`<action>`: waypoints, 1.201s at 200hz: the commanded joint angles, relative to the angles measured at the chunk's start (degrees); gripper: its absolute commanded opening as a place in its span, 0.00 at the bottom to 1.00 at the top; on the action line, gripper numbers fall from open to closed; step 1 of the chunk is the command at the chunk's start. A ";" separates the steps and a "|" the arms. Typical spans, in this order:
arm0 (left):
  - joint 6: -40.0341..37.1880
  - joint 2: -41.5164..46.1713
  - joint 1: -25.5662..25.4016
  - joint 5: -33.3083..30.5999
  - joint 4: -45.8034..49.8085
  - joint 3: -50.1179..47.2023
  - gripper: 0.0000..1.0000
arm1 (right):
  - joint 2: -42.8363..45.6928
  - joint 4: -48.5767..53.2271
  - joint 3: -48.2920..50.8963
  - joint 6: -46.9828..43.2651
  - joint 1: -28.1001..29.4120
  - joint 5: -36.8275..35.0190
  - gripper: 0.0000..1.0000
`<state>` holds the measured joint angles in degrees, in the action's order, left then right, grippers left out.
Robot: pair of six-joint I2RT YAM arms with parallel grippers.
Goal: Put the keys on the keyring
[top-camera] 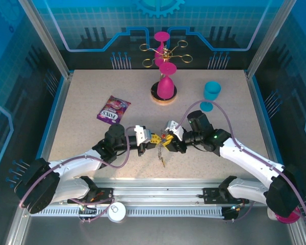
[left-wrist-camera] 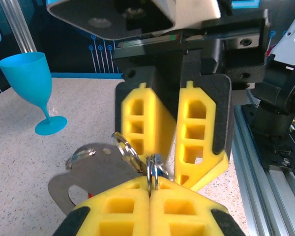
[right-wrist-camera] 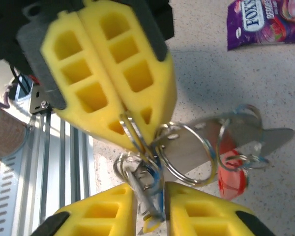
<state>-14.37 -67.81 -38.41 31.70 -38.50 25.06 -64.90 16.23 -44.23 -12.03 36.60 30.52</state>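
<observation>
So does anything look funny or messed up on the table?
Nothing looks spilled or broken. The funny bit is in the middle: the left gripper and right gripper are nose to nose over a bunch of keys and rings held off the table, with a little chain dangling down from it.

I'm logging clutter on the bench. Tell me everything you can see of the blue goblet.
The blue goblet is a turquoise wine glass that looks like plastic, with a flared bowl, a thin stem and a round flat foot. It stands upright on the speckled table, on the far right side. From above, its bowl looks empty. Only the table touches it.
</observation>
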 commanded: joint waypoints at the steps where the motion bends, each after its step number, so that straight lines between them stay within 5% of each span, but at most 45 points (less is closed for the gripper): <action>1: 1.25 -0.38 -0.23 0.91 -4.39 -0.62 0.00 | 0.14 -0.55 -0.29 -0.12 -0.81 1.58 0.09; 17: 1.02 -0.13 -0.19 1.07 -4.64 -0.76 0.00 | 0.58 2.73 -0.95 -1.50 -1.63 1.39 0.00; 57: 1.01 -0.53 -0.25 3.73 -8.08 -0.49 0.00 | -2.70 11.62 -4.61 -5.38 -2.17 2.06 0.00; 109: 2.51 -3.75 -0.25 4.27 -12.86 -0.01 0.00 | -5.60 11.46 -5.85 -5.37 -1.22 4.30 0.00; 130: 1.57 -5.39 -0.19 1.86 -13.91 -0.63 0.00 | -3.14 10.07 -5.61 -3.69 -2.59 0.77 0.28; 142: 2.25 -6.98 -0.06 0.34 -16.92 -1.62 0.00 | -0.95 8.70 -4.64 -3.43 -3.36 -0.36 0.35; 214: 5.51 -10.69 0.23 0.23 -19.05 -0.65 0.00 | 14.33 -7.06 4.64 0.05 -3.92 -9.48 0.43; 240: 5.49 -9.91 0.30 1.06 -18.11 -0.52 0.00 | 15.62 -10.67 6.21 0.50 -3.91 -6.67 0.40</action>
<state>-9.67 -78.98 -38.44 31.75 -54.52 23.70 -50.26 11.88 -39.29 -12.84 33.30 23.09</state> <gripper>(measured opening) 0.046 0.424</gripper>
